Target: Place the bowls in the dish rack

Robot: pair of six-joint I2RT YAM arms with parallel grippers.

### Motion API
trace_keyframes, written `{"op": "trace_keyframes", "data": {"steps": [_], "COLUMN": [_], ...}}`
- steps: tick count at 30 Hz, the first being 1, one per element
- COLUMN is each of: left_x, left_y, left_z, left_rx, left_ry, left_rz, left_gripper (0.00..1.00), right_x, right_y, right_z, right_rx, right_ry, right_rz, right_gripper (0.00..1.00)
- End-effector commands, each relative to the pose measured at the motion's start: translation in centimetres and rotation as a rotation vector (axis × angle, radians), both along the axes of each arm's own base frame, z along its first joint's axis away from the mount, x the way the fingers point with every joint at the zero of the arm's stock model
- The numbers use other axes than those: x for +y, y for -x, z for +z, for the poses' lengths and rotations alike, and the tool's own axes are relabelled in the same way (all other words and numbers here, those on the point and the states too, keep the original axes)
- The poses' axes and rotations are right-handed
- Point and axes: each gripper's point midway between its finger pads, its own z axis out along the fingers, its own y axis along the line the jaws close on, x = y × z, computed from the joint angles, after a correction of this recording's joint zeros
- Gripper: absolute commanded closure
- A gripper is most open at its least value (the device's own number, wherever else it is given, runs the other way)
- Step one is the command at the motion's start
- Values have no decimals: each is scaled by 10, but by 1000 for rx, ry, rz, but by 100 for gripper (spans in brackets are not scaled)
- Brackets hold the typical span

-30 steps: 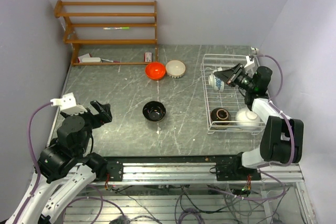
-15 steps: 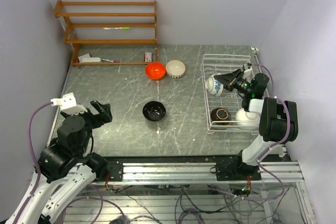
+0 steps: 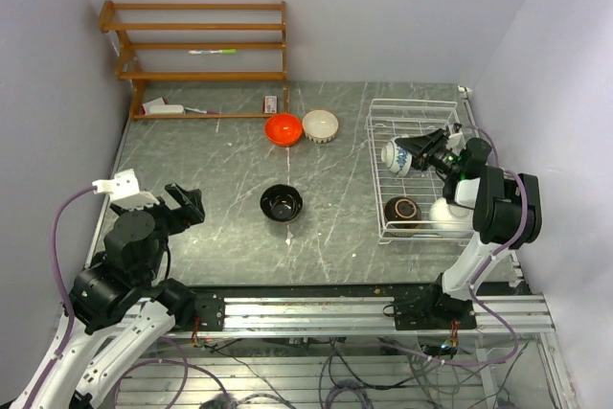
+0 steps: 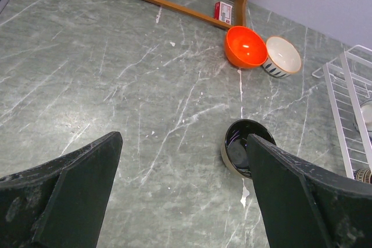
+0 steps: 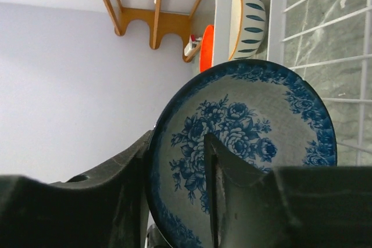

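The blue-and-white bowl (image 3: 395,154) (image 5: 250,143) stands on edge in the white wire dish rack (image 3: 421,107). My right gripper (image 3: 418,148) (image 5: 177,137) straddles its rim, one finger outside and the other inside and clear of the wall, open. The brown bowl (image 3: 403,210) and the white bowl (image 3: 452,215) sit at the rack's near end. On the table are the orange bowl (image 3: 283,128) (image 4: 245,46), the cream bowl (image 3: 320,125) (image 4: 282,56) and the black bowl (image 3: 282,203) (image 4: 241,149). My left gripper (image 3: 187,203) (image 4: 183,143) hovers open and empty, left of the black bowl.
A brown wooden shelf unit (image 3: 201,45) stands at the back left with a small red box (image 3: 272,102) and a white item (image 3: 163,107) on the table behind its lowest rail. The side wall runs close along the rack's right side.
The right gripper's jaws have parted on the blue-and-white bowl, and the wrist has drawn back slightly to the right. The bowl has settled lower in the rack. The left arm is still.
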Motion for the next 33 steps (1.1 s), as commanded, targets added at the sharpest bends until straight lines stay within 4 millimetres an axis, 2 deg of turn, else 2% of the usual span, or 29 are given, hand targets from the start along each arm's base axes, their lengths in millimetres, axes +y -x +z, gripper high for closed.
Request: {"op": "trace_keyframes", "data": {"steps": [1,6,9,12,14,24,29,33], "left_x": [2,2,2,2,2,4,3,2], "left_y": [2,2,2,2,2,3,1,1], "left_z": [9,10,10,10,10,10,9,8], "left_rx": [-26,-30,-32,-31,-28,-34,-24,-21], "left_ry": [16,19,22,20,18,24,18,15], "left_rz": [5,7,5,4,5,12,12,12], "left_gripper": [1,1,1,1,1,1,1,1], "right_x": [-11,-15,-14,-12,-10,-12,-15,-13], "right_y": [4,5,6,8,8,6,0,-4], "right_z": [-41,-51,-53,-37,-23,42,50,46], "right_rx": [141,177,183,129,96,-37,-75,-77], "right_ry": [24,16,-17,-76,-110,-237,-299,-320], "right_rz": [-32,-43,-43,-37,-34,-37,-37,-40], "right_gripper": [61,56,60,74,78,79,80,80]}}
